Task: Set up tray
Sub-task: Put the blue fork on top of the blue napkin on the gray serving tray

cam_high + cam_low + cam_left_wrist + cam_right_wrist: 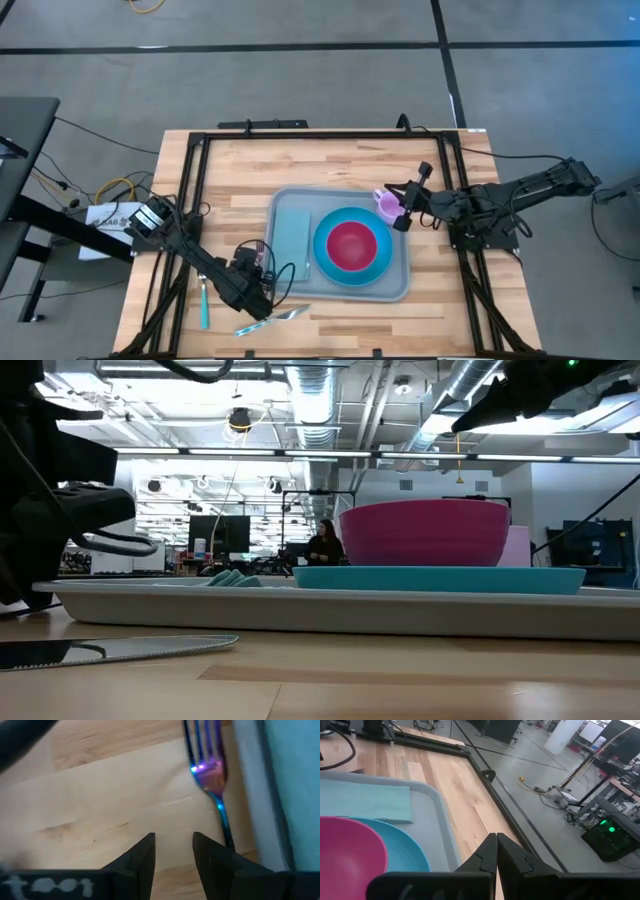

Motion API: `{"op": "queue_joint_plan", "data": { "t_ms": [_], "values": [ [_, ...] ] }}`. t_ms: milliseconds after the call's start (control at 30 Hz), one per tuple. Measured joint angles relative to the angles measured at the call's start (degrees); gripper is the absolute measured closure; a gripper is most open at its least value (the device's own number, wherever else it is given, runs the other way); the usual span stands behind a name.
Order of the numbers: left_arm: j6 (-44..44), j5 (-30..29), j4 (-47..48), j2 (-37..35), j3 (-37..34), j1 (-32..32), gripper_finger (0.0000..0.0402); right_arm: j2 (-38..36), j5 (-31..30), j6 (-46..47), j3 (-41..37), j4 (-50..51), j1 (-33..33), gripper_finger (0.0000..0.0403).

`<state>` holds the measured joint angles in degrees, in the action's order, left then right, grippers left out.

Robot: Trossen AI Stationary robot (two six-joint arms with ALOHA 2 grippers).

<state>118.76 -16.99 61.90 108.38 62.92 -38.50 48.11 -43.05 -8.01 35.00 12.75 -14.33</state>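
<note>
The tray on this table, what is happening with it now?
The tray already holds a napkin, a blue plate with a pink bowl on it, and a small pink cup. The left gripper is down over the wood beside a fork, fingers slightly apart, gripping nothing. The right gripper is shut and empty above the tray's far side.

Hardly any legible text, brand, number or sign is present in any view. White markings appear on the dark body of the left hand (172,855) in the left wrist view, but the characters cannot be read with certainty.
</note>
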Motion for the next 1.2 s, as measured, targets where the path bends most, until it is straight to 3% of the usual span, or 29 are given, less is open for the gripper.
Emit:
{"op": "queue_joint_plan", "data": {
  "t_ms": [133, 267, 400, 833, 1200],
  "values": [
    [0.88, -2.12, 0.25, -0.85, 2.88, -0.5, 0.0281, -0.01, 0.07, 0.53, 0.0, 0.0, 0.02, 0.0403],
    [-2.8, 1.87, -1.23, -0.81, 4.91, -0.57, 0.0281, 0.01, 0.07, 1.53, 0.0, 0.02, 0.02, 0.0403],
    [-3.7, 1.06, -3.5, -0.76, 5.55, -0.97, 0.0281, 0.0, 0.08, 2.0, 0.0, 0.04, -0.01, 0.0403],
    [-6.36, -2.26, -0.8, -0.37, 5.15, 0.15, 0.0281, 0.0, 2.78, 3.13, 0.0, 0.04, -0.04, 0.0403],
    [-10.12, -1.54, -7.3, -0.57, 0.24, 3.2, 0.0281, -0.01, 2.78, 3.13, 0.0, 0.07, -0.04, 0.0403]
  ]
}}
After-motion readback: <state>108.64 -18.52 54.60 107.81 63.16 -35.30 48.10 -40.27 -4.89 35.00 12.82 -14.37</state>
